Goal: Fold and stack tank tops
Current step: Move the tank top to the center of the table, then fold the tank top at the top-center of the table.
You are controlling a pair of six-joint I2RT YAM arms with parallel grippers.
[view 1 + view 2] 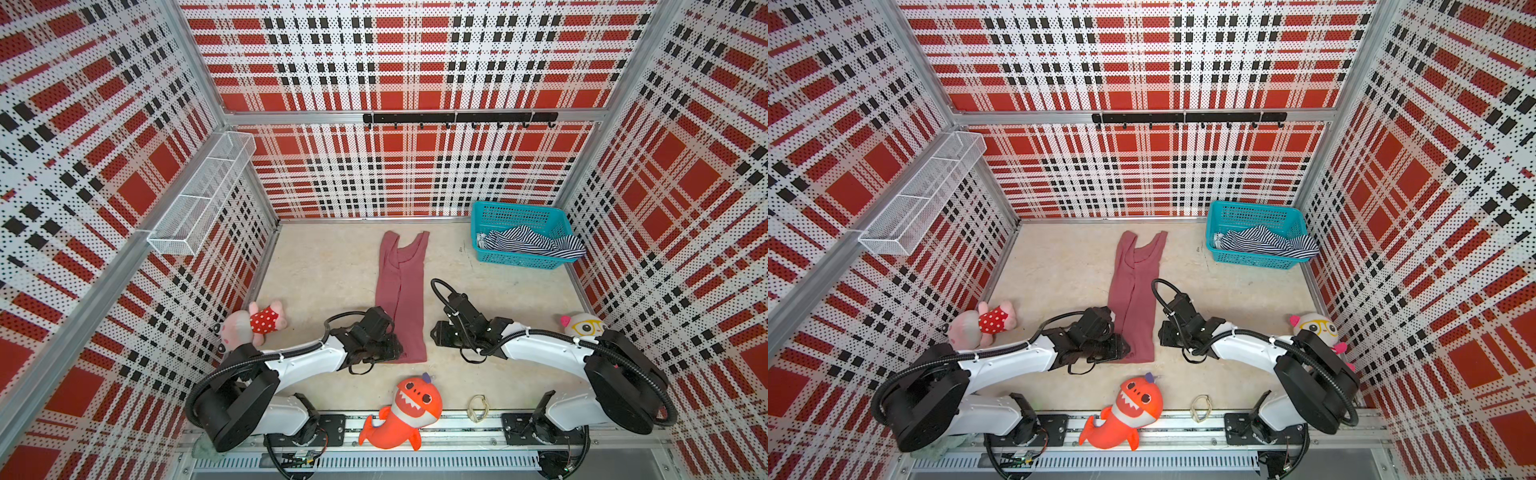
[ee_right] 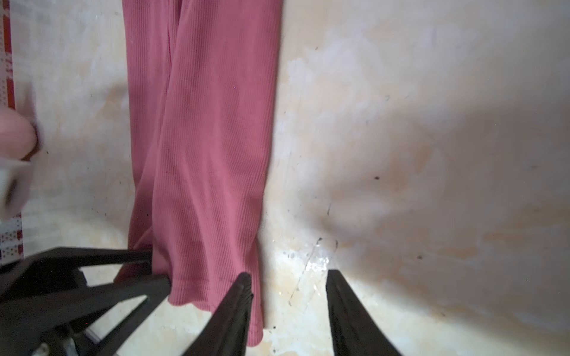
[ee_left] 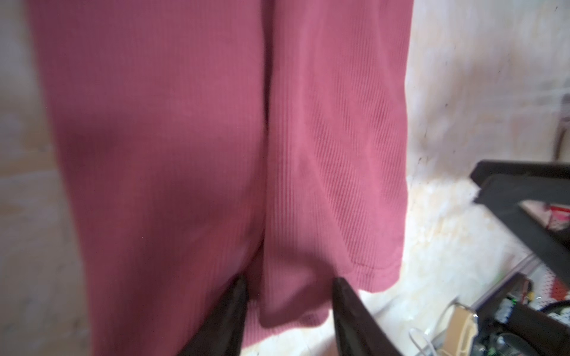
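Bench point(image 1: 332, 266): pale mottled beige surface, scuffed. Lying directly on it are a rose tank top point(image 1: 401, 291) lengthwise at centre, a teal basket point(image 1: 515, 259) at two o'clock, a pink plush in a red dotted dress point(image 1: 253, 324) at eight o'clock and a white plush with yellow glasses point(image 1: 584, 326) at four o'clock. At six o'clock an orange shark plush point(image 1: 405, 411) overlaps the near rail, with a small pale loop point(image 1: 478, 408) near it at five o'clock.

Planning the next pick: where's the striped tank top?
In both top views, the striped tank top sits in the teal basket at the far right corner of the table.
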